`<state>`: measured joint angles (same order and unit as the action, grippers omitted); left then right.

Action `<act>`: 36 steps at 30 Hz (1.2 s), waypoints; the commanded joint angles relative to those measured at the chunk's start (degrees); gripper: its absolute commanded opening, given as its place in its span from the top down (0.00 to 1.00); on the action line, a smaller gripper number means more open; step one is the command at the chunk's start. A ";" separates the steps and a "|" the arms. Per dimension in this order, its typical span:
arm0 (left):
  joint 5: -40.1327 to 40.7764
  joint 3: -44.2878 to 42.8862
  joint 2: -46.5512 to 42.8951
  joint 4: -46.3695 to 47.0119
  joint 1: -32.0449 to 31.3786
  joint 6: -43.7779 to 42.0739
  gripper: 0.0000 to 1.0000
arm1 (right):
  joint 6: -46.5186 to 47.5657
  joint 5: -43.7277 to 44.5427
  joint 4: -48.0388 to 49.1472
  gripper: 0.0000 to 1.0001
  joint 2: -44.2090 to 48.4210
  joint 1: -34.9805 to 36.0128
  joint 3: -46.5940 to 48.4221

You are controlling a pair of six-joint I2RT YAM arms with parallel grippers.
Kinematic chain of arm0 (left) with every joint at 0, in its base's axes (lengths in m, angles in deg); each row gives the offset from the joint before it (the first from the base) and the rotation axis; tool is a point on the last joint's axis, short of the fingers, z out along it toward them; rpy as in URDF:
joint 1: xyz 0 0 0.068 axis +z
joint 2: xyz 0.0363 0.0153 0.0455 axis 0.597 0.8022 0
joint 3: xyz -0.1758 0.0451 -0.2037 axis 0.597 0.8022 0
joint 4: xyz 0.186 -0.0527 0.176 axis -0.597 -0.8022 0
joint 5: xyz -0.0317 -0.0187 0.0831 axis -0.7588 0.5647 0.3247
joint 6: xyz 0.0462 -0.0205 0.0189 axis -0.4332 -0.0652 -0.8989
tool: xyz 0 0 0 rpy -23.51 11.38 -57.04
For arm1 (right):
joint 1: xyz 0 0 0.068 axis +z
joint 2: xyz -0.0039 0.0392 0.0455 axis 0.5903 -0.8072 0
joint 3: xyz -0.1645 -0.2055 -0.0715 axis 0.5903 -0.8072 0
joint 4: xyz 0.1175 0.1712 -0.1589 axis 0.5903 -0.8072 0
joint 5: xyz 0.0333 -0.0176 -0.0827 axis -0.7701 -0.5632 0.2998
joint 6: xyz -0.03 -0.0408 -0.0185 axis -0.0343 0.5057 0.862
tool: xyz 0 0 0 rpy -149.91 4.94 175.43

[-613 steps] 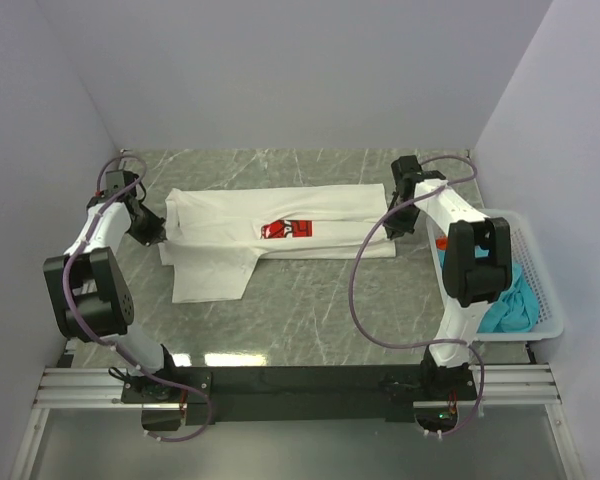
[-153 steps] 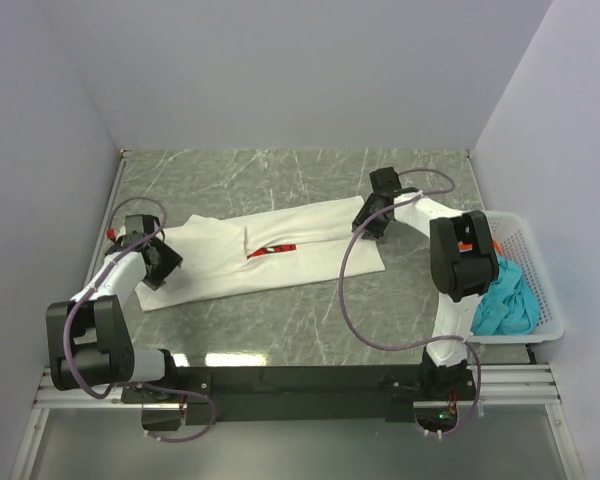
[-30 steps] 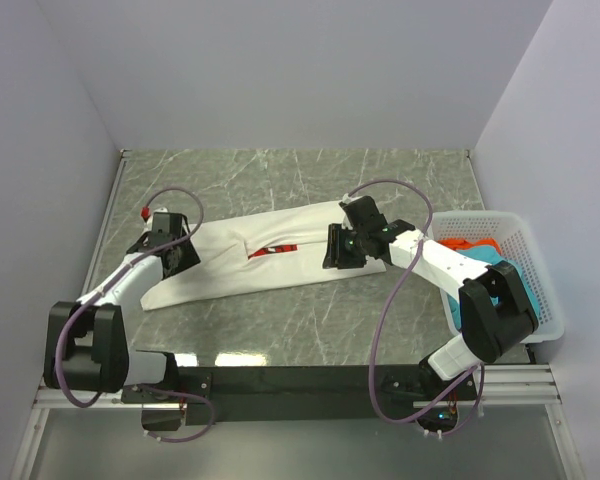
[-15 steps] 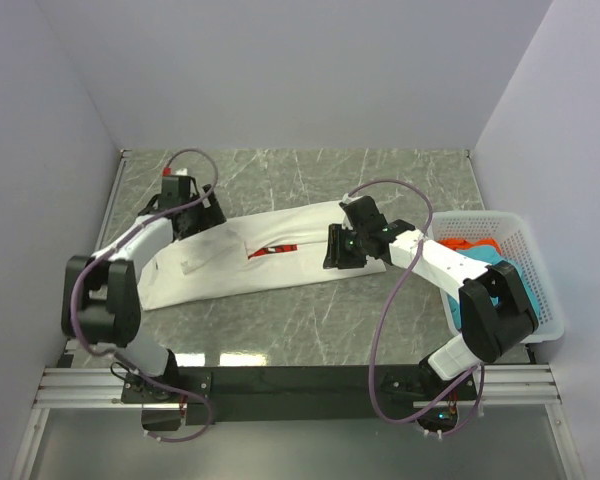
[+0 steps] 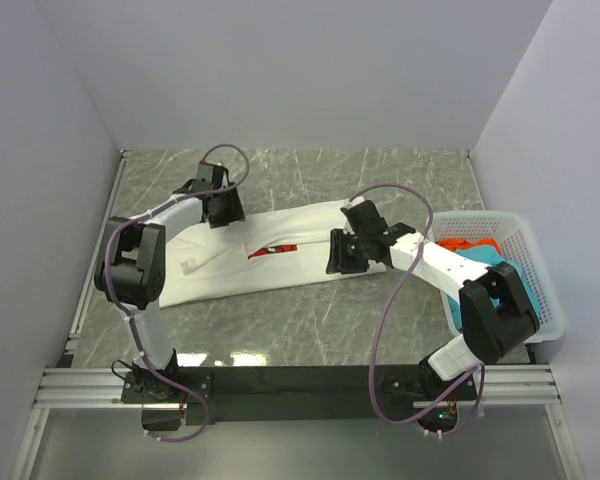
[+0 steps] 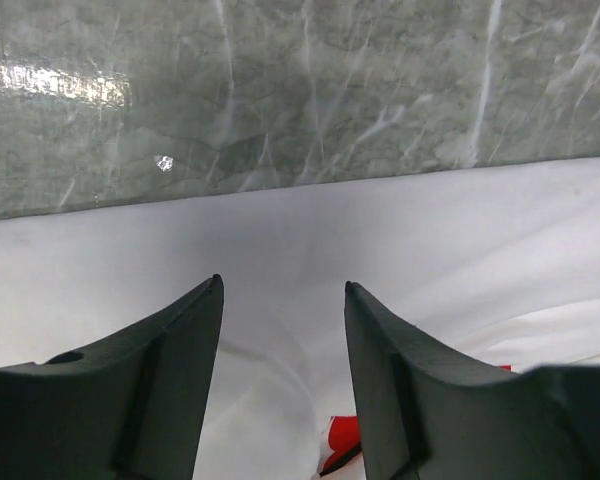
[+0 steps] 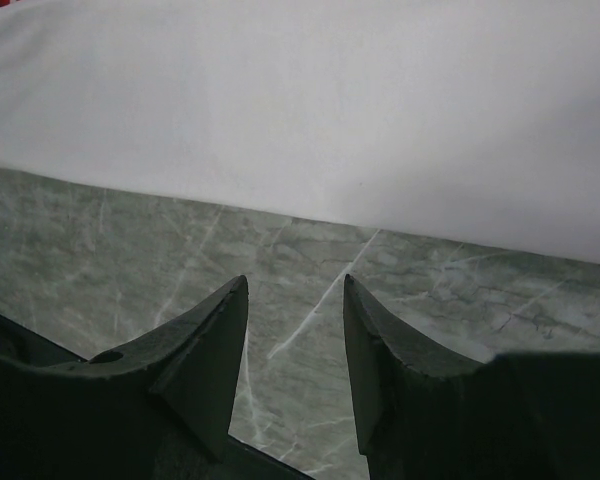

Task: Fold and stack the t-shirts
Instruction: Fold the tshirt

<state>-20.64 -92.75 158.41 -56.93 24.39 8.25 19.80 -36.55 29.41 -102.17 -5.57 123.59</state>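
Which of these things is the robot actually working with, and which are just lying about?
Job: white cloth t-shirt with red print; teal cloth shirt; red-orange cloth shirt.
Lying about: white plastic mesh basket; grey-green marbled table.

A white mesh basket (image 5: 543, 276) sits at the right edge of the green marbled table (image 5: 310, 312).

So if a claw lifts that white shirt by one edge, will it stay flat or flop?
Probably flop: the white shirt lies in soft folds, so it would likely sag from wherever it is pinched. It looks thin and light, so a push across the table would more likely bunch it than slide it whole.
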 commanded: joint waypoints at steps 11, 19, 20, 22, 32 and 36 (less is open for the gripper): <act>18.07 -6.26 3.26 -10.00 -5.65 5.42 0.52 | 0.40 0.98 1.22 0.50 3.57 0.33 -1.61; 20.72 -4.16 0.46 -15.10 -8.99 9.63 0.73 | 0.31 1.07 1.57 0.50 4.80 0.33 -2.49; 20.89 -3.72 -0.16 -15.89 -9.34 10.25 0.79 | 0.31 0.99 1.66 0.50 4.89 0.41 -2.49; 21.25 -2.05 -2.09 -16.42 -10.31 12.08 0.82 | 0.22 0.81 1.83 0.50 5.15 0.41 -2.58; 20.29 10.07 -14.92 -14.41 -11.63 20.53 0.89 | 1.97 -2.61 5.25 0.50 5.34 0.59 -2.23; 18.26 18.93 -22.64 -9.50 -11.63 23.78 0.86 | 3.83 -4.37 7.10 0.50 2.26 2.16 2.07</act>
<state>-0.60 -78.21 141.29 -70.98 12.89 27.77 21.22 -38.71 32.32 -98.61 -5.02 121.79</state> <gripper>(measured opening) 0.129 0.500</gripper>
